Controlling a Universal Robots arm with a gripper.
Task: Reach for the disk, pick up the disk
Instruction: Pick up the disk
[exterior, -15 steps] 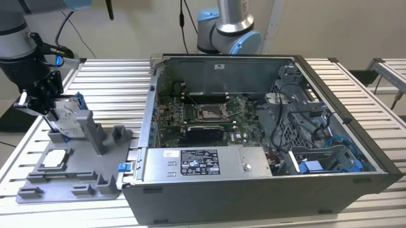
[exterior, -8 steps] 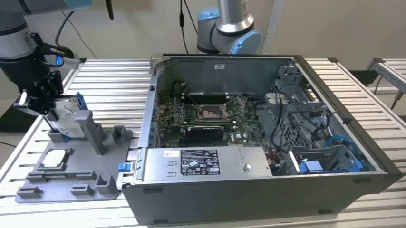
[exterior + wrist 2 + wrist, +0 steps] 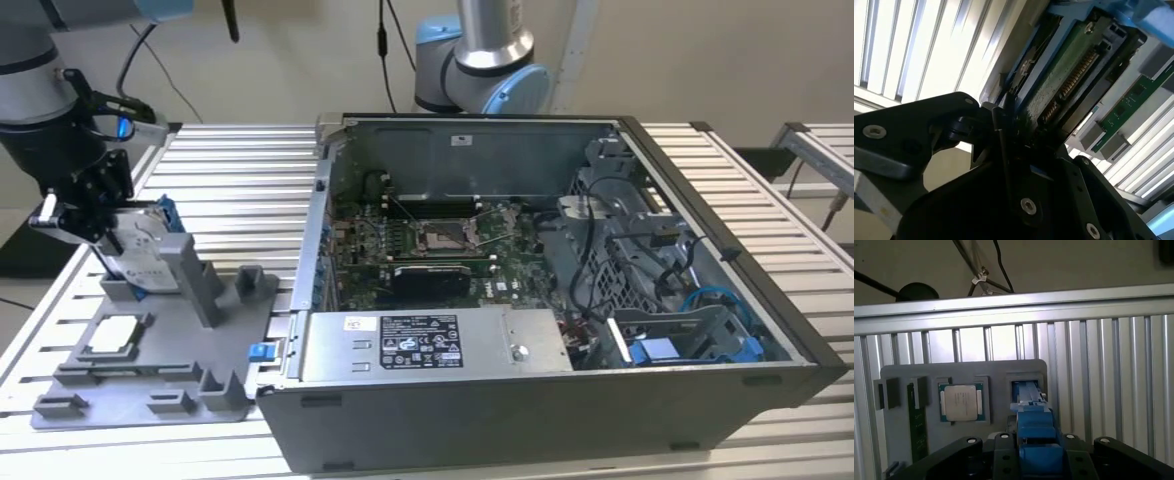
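closing out the reach: my gripper point(image 3: 96, 232) straddles the disk point(image 3: 138, 238), upright in the gray fixture point(image 3: 160, 370); i can't tell if it's clamped. lifting calls for a straight upward pull.

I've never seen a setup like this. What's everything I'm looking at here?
Table: one, silver slats, under everything.
Computer case: one, grey, open, right of centre in the exterior view.
Power supply: one, silver, inside the case's near edge.
Tray: one, grey, beside the case at the exterior view's left.
Chip: one, silver-white, flat on the tray.
Disk: one, silver with blue rails, upright on the tray.
Robot arms: two, silver-grey; one behind the case, one by the disk.
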